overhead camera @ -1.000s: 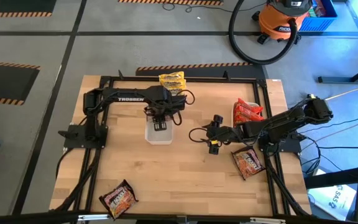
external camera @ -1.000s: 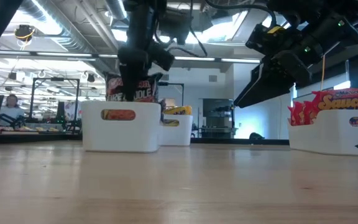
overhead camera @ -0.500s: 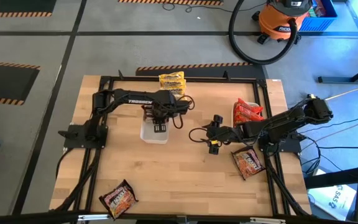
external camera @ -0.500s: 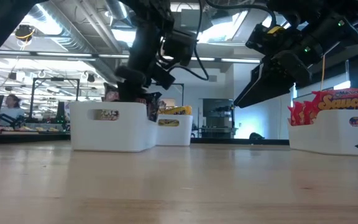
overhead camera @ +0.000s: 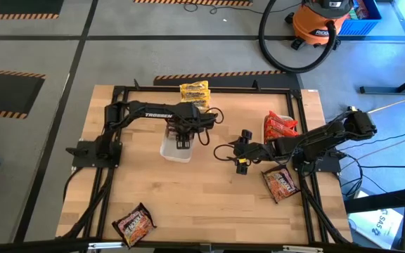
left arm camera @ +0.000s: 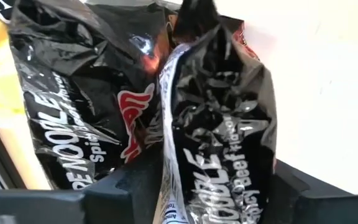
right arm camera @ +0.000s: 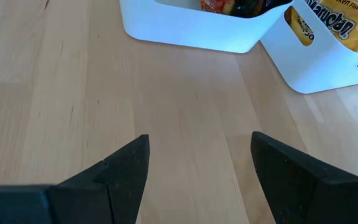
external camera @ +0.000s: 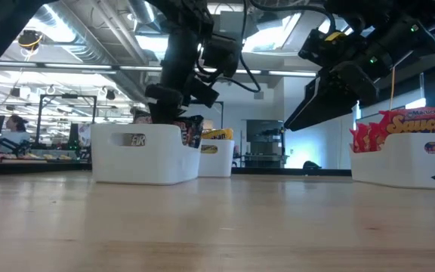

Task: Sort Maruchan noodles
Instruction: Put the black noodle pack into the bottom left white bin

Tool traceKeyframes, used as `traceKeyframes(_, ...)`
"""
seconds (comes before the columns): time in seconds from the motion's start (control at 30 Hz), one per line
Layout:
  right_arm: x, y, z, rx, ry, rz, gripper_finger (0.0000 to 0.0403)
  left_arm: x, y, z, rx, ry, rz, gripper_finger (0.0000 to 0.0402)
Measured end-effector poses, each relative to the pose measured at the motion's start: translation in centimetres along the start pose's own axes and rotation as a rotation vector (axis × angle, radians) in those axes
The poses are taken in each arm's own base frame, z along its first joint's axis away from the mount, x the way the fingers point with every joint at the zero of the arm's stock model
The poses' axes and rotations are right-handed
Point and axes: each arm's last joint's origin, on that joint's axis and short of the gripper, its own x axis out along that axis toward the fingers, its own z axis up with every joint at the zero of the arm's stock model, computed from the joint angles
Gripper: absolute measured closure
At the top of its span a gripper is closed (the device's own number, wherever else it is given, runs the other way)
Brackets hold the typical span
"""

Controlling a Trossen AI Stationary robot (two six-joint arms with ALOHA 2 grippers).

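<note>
Left wrist view: two crinkly black spicy-beef noodle packets (left arm camera: pixel 219 118) stand in the white bin (overhead camera: pixel 176 150), the nearer one between the left pincer (overhead camera: pixel 182 143) fingers; whether gripped, I cannot tell. Right pincer (right arm camera: pixel 197 168), well apart, gapes empty.

Open tabletop (overhead camera: pixel 188 197) between white bins (overhead camera: pixel 176 150)

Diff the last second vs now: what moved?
The left gripper stayed over the middle white bin, which slid a little toward the table's left side and turned slightly. In the low view the dark packet it was lowering now sits deeper in that bin. The right gripper hung open in the same spot; the yellow and red bins and the two loose packets did not move.
</note>
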Motion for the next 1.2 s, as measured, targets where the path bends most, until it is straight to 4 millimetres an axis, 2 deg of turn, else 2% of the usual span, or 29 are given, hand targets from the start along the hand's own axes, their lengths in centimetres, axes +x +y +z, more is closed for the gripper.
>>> traceKeyframes(0.27, 0.0, 0.0, 0.0, 0.000, 0.000, 0.000, 0.0144, -1.2, -0.8, -0.9, 0.063, 0.030, 0.035, 0.0195)
traceKeyframes(0.57, 0.0, 0.0, 0.0, 0.001, -0.005, 0.001, 0.0144, -5.2, -0.2, -2.7, 0.031, -0.100, 0.126, 0.0195)
traceKeyframes(0.77, 0.0, 0.0, 0.1, 0.003, -0.006, 0.001, 0.0144, -5.1, 1.2, -2.8, -0.013, -0.103, 0.172, 0.0195)
traceKeyframes(0.93, 0.0, 0.0, 0.1, 0.003, -0.006, 0.001, 0.0144, -5.3, 1.4, -2.8, -0.030, -0.136, 0.172, 0.0195)
traceKeyframes(1.07, 0.0, 0.0, 0.1, 0.003, -0.010, 0.001, 0.0144, -6.5, 1.0, -3.5, -0.037, -0.177, 0.145, 0.0195)
traceKeyframes(1.2, 0.0, 0.0, 0.3, 0.013, -0.030, 0.003, 0.0144, -8.2, -0.4, -4.3, -0.046, -0.238, 0.090, 0.0195)
